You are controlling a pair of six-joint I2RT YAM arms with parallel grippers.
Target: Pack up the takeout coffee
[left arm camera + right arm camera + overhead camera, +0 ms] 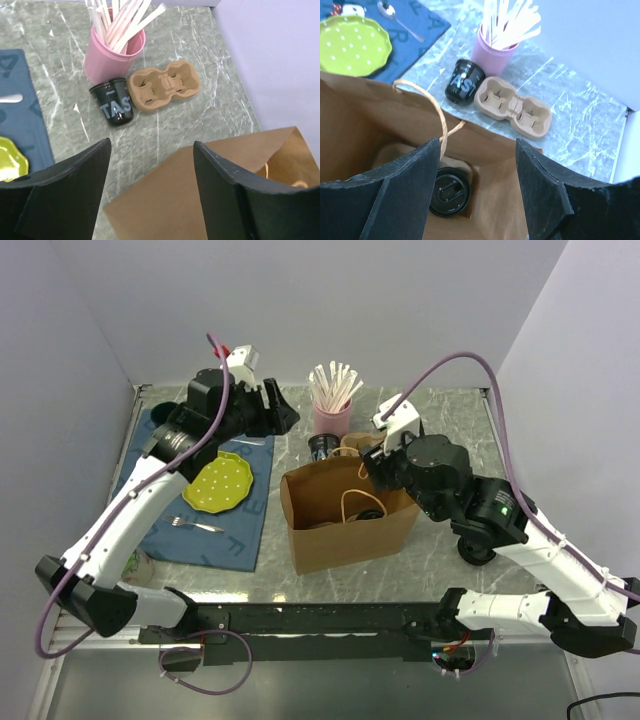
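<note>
A brown paper bag (350, 525) stands open at the table's middle. Inside it a black-lidded coffee cup (447, 191) sits upright at the bottom. A second black cup (322, 447) stands on the table behind the bag, next to an empty cardboard cup carrier (357, 444). They also show in the left wrist view, the cup (114, 103) and the carrier (164, 91). My left gripper (288, 418) is open and empty, above the bag's far left edge (200, 200). My right gripper (372, 468) is open and empty over the bag's mouth (478, 150).
A pink cup of paper-wrapped straws (333, 412) stands just behind the black cup. A green plate (220, 483) and a fork (200, 526) lie on a blue mat (235, 540) at the left. Walls close in the left, back and right.
</note>
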